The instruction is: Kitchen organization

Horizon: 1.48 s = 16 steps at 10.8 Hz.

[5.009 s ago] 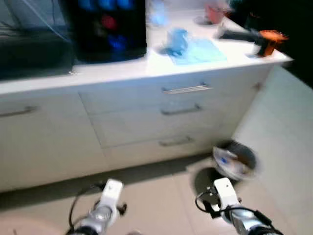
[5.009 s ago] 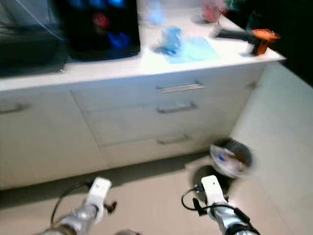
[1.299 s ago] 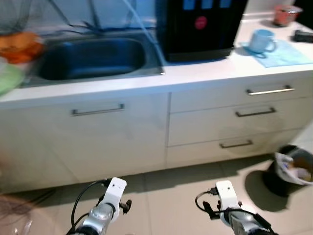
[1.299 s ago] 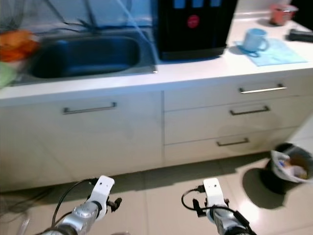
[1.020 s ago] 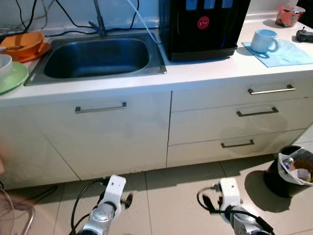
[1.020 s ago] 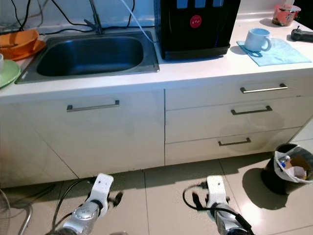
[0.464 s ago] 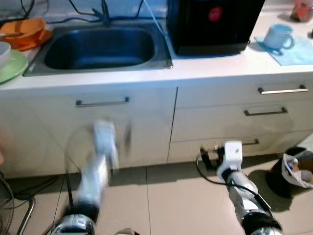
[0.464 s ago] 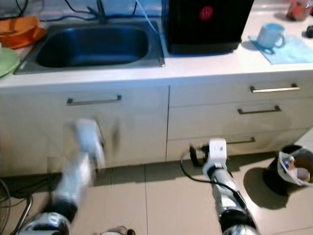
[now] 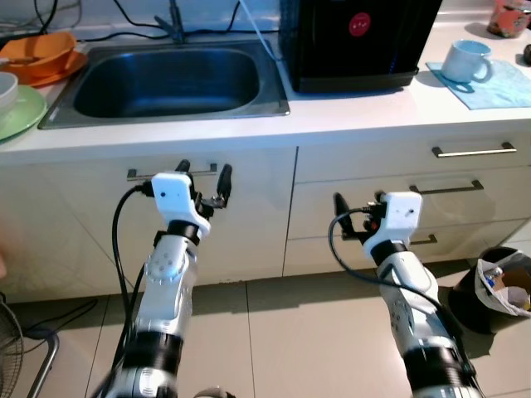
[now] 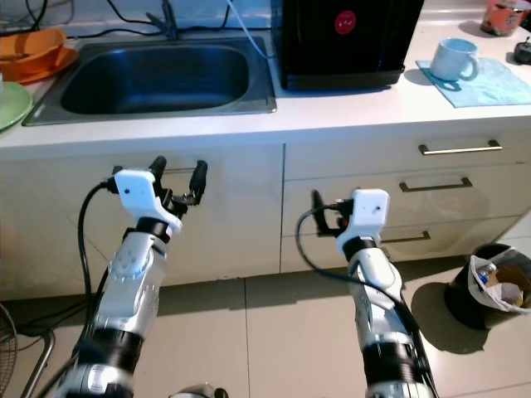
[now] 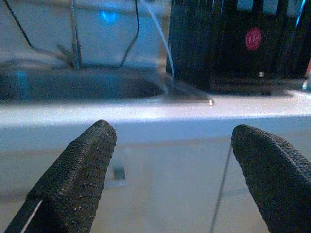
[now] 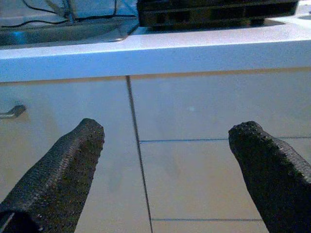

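Facing the sink (image 9: 166,83) cabinet, both arms raised. Left gripper (image 9: 203,172) spread wide, empty, well short of the cabinet door handle (image 9: 137,175); right gripper (image 9: 357,207) likewise wide and empty, in front of the drawers. I judge the step is reaching up to the worktop (image 9: 348,104). Best lift clear of its front edge before going forward. Likely targets: pale blue mug (image 9: 465,60) on a blue cloth (image 9: 498,83) at the right end; orange bowl (image 9: 37,51) and green plate (image 9: 21,108) at the left end.
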Tool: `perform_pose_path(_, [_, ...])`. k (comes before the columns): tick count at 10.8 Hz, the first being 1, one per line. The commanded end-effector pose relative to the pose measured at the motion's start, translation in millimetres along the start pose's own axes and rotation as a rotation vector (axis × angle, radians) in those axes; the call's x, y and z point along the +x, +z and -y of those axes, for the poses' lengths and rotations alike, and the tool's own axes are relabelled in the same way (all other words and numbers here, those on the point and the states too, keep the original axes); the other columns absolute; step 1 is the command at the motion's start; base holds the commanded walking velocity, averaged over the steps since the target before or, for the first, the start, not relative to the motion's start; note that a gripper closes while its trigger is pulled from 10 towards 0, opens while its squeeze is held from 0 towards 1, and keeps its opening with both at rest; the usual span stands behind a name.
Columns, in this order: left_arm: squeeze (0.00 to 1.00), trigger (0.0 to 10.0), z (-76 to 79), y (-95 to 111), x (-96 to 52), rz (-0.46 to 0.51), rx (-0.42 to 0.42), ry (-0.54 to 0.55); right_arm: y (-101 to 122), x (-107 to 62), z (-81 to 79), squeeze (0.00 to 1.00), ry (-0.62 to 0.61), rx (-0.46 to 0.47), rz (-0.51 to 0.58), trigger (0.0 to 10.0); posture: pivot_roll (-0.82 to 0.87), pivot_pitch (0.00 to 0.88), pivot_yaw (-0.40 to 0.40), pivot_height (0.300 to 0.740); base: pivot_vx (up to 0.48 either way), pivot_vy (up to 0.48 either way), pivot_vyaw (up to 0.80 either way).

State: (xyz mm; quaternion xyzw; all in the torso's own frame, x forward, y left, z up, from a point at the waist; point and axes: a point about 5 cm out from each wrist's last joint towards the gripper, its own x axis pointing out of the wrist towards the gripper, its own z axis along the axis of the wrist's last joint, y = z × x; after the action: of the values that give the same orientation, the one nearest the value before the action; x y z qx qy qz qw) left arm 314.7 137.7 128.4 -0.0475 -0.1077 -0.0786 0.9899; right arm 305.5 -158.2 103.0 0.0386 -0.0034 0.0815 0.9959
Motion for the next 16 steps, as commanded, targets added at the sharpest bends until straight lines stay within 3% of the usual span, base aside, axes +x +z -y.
perform_pose_path(1, [0.0,10.0,-2.3,-0.5,-3.9,-0.022,0.0,0.015,2.3,-4.2,0.8,0.0,-0.002,-0.009,-0.008,10.0,0.13,0.036,0.033,0.74,0.0,0.0,0.0])
perform_pose_path(3, [0.0,10.0,-11.6,0.2,-15.6,-0.062,0.009,0.047,9.2,-10.9,3.1,0.0,-0.01,-0.042,0.004,10.0,0.13,0.033,0.034,0.74,0.0,0.0,0.0])
perform_pose_path(5, [0.0,10.0,-11.4,-3.2,-22.5,-0.101,0.012,0.051,15.4,-10.8,2.8,0.0,-0.021,-0.046,0.018,10.0,0.13,0.03,0.035,0.74,0.0,0.0,0.8])
perform_pose_path(7, [0.0,10.0,-8.4,1.9,-17.7,-0.092,0.016,0.046,17.6,-8.8,-0.1,0.0,-0.017,-0.037,0.021,10.0,0.13,0.026,0.035,0.74,0.0,0.0,0.8])
perform_pose_path(11, [0.0,10.0,-7.1,4.1,-15.0,-0.111,-0.031,0.069,24.5,-9.1,1.0,0.0,-0.038,-0.02,0.042,10.0,0.13,0.026,0.031,0.74,0.0,0.0,0.0])
perform_pose_path(16, [0.0,10.0,-8.4,0.9,-16.0,-0.148,-0.033,0.077,22.7,-9.1,-2.0,0.0,-0.044,-0.01,0.037,10.0,0.13,0.03,0.039,0.74,0.0,0.448,0.0])
